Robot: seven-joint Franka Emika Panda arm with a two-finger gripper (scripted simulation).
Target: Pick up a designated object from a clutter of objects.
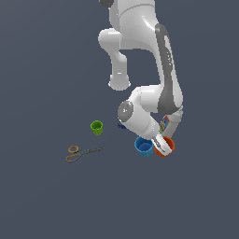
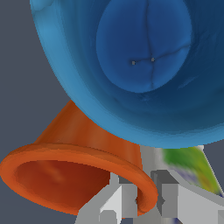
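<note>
orange-red cup [image 2: 74, 175] rim between the fingers [image 2: 114, 202], blue cup [image 2: 144, 65] close behind, bottle label [image 2: 192, 164] alongside

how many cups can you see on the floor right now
3: a green cup alone near the scissors, a blue cup and an orange cup side by side under the gripper. The arm may hide more.

Orange cup [image 1: 166, 147] beside blue cup [image 1: 144, 146]

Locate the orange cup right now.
In the exterior view the orange cup sits right of centre, beside the blue cup on its right, under the tool. In the wrist view its rim stands between the fingers.
</note>
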